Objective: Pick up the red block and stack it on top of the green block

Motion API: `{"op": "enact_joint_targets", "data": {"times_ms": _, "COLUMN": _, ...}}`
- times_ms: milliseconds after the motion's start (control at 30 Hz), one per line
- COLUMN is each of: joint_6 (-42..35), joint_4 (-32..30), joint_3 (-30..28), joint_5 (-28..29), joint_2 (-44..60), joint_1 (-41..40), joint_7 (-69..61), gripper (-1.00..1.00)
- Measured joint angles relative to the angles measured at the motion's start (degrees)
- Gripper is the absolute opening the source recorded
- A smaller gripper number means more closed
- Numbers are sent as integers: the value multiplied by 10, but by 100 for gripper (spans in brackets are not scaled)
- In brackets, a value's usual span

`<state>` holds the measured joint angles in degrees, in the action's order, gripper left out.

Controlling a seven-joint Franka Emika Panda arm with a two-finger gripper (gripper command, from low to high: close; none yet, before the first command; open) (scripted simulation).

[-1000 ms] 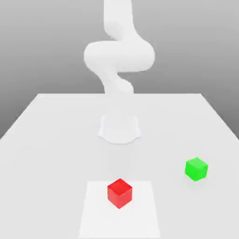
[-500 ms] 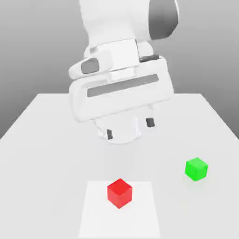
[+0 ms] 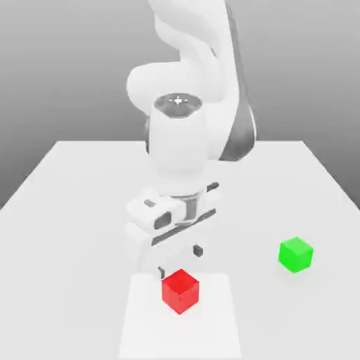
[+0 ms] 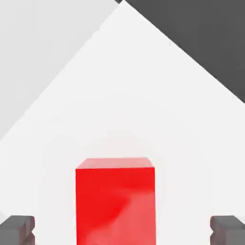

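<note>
Red block (image 3: 181,290) just beneath the tool (image 3: 181,261) (fingers spread).

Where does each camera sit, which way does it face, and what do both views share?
Exterior view: off the arm, facing the robot across the table; shows the arm, the open claw, the red block and the green block.
Hand view: on the hand, looking past dark fingertips at the red block between them.
Shared: red block, claw, table.
</note>
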<state>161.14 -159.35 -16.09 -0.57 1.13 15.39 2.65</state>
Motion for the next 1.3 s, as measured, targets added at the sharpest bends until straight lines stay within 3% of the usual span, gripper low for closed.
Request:
{"op": "enact_joint_targets", "data": {"times_ms": 267, "joint_6": 46, "joint_4": 12, "joint_3": 19, "joint_5": -41, "joint_2": 55, "joint_1": 0, "joint_7": -33, "gripper": 0}}
{"op": "enact_joint_targets", "data": {"times_ms": 500, "joint_6": 98, "joint_4": 16, "joint_3": 76, "joint_5": -105, "joint_2": 119, "joint_1": -41, "joint_7": -77, "gripper": 0}}
{"op": "enact_joint_targets", "data": {"times_ms": 533, "joint_6": 106, "joint_4": 15, "joint_3": 86, "joint_5": -113, "joint_2": 129, "joint_1": -49, "joint_7": -83, "gripper": -100}}
{"op": "enact_joint_targets", "data": {"times_ms": 767, "joint_6": 106, "joint_4": 15, "joint_3": 89, "joint_5": -114, "joint_2": 130, "joint_1": -52, "joint_7": -83, "gripper": -100}}
{"op": "enact_joint_targets", "data": {"times_ms": 967, "joint_6": 65, "joint_4": 14, "joint_3": 47, "joint_5": -58, "joint_2": 79, "joint_1": -24, "joint_7": -44, "gripper": -100}}
{"op": "enact_joint_targets", "data": {"times_ms": 1300, "joint_6": 3, "joint_4": 1, "joint_3": 29, "joint_5": 2, "joint_2": 5, "joint_1": -21, "joint_7": 0, "gripper": -100}}
